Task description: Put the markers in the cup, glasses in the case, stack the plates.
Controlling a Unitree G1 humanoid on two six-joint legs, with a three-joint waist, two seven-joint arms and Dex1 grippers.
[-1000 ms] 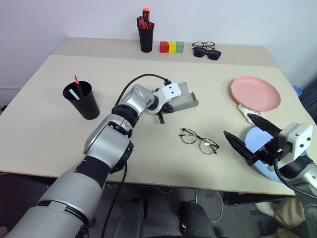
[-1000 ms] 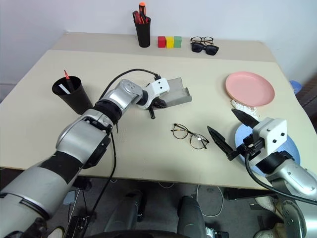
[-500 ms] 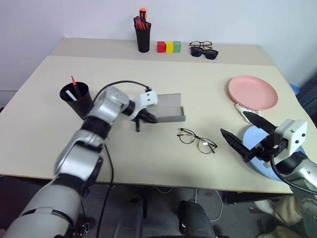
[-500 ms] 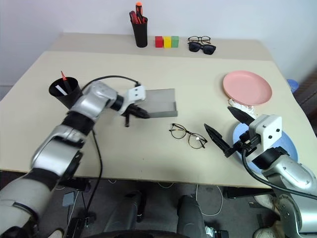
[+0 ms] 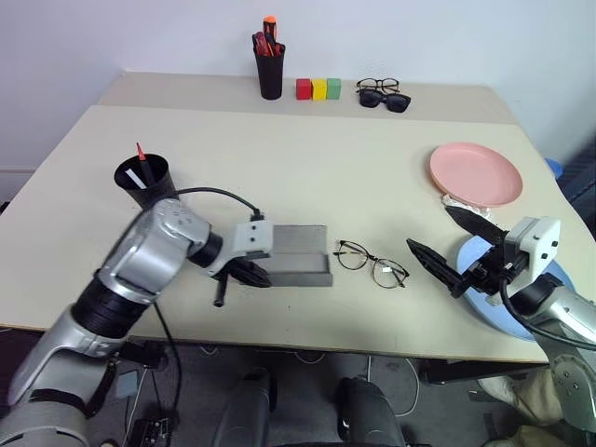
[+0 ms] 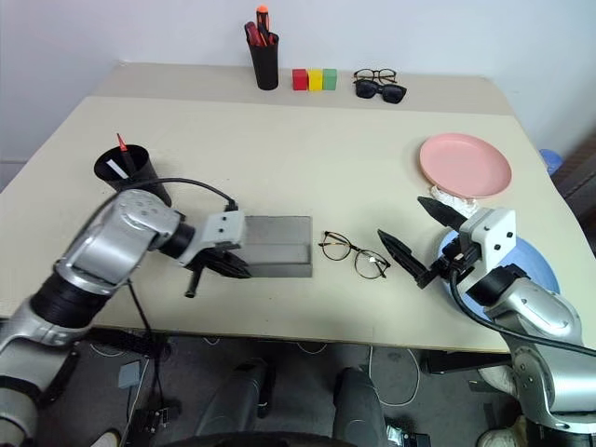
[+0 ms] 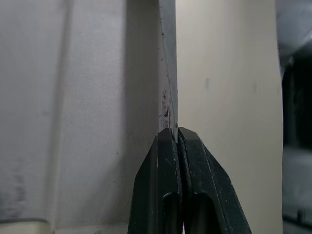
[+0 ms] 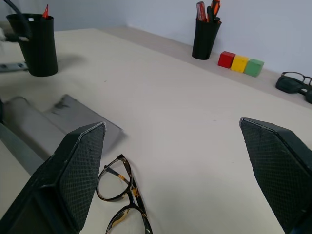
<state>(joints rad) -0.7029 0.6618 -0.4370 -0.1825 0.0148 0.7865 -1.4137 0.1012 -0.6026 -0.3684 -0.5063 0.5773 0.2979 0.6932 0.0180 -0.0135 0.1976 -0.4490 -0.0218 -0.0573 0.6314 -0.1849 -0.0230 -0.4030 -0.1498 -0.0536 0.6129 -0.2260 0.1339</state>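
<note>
Pinching the open grey hard-shell case (image 5: 296, 256) near the counter's (image 5: 307, 168) front edge, the clenched left hand (image 5: 251, 273) risked dragging it off; wire-framed glasses (image 5: 372, 264) lay beside it, seemingly untouched, before the spread, empty right hand (image 5: 456, 251).

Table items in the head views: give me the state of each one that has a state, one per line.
case: open, lying flat, edge pinched by left gripper
glasses: folded, on the table beside the case, not in it
markers: standing in the cup
cup: upright
pink plate: flat, unstacked
blue plate: apart, under the right arm
right gripper: open, empty
</note>
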